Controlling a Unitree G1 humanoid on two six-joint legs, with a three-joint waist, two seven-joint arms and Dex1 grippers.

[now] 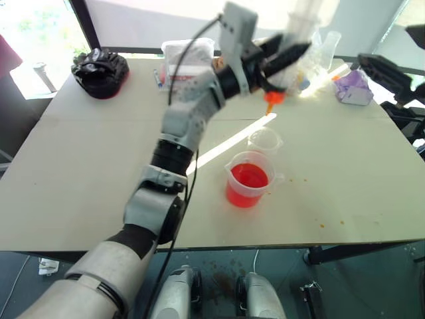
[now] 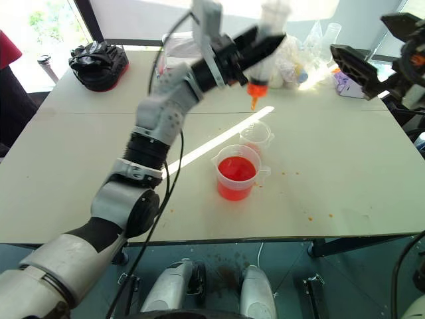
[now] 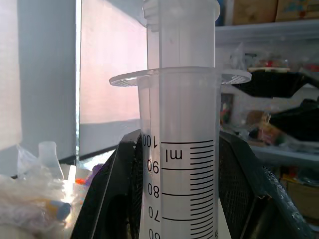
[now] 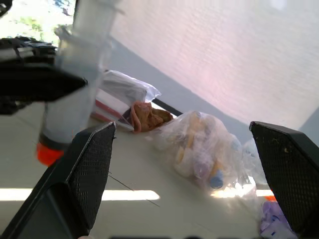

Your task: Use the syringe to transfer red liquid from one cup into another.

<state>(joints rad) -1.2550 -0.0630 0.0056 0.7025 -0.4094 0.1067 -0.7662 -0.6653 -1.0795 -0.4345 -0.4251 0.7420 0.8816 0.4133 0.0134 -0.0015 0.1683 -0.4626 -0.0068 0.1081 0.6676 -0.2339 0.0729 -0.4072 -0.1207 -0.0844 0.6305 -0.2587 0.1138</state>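
The left gripper (image 2: pixel 255 45) is clamped on the barrel of the syringe (image 2: pixel 264 53), held upright in the air with its orange tip (image 2: pixel 254 90) pointing down, above and just behind the smaller clear cup (image 2: pixel 255 135). The barrel appears clear above the tip; whether it carries liquid cannot be told. The right gripper (image 2: pixel 368 72) stands with jaws wide apart and empty, off toward the table's (image 2: pixel 80 166) right edge, well apart from the syringe.

The handled measuring cup (image 2: pixel 237 173), holding the red liquid (image 2: pixel 236 169), stands near the middle of the table toward its front edge, touching or just beside the smaller cup.

Judgement: the step in hand is carrying the syringe over a cup. To do it well:
- keep the barrel vertical;
- centre the tip inside the rim before lowering;
- bring the free gripper squarely to the plunger (image 2: pixel 273 12).

Orange spots on the table suggest drips are a risk.
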